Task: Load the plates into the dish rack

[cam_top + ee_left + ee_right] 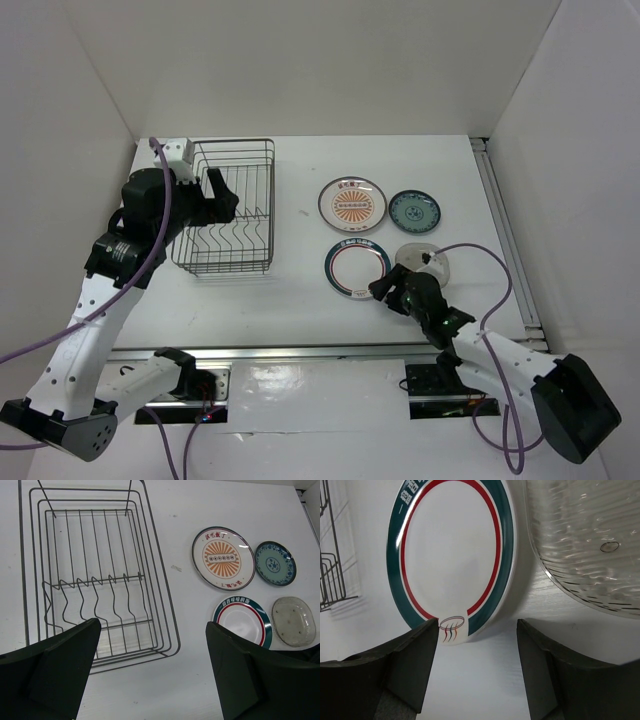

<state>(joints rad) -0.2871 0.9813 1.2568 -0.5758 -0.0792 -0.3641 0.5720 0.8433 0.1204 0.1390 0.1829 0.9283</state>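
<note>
The first pickup seems in hand: the right gripper [476,630], jaws apart, sits low at the near edge of the teal-rimmed plate [455,555], which lies flat on the table right of the empty rack [225,215], where the left gripper [152,630] hovers spread; next, ease forward and pinch the rim.

My left arm [88,325] rises from its base at the near left, bends at the elbow and reaches forward with the wrist held high. My left gripper [218,195] tips downward, jaws wide apart (both dark fingers [65,675] show at the bottom of the wrist view), holding nothing. My right arm [500,355] lies low, stretched forward and to the left from its base at the near right. My right gripper [385,290] sits low too, fingers [410,665] spread, nothing between them.
</note>
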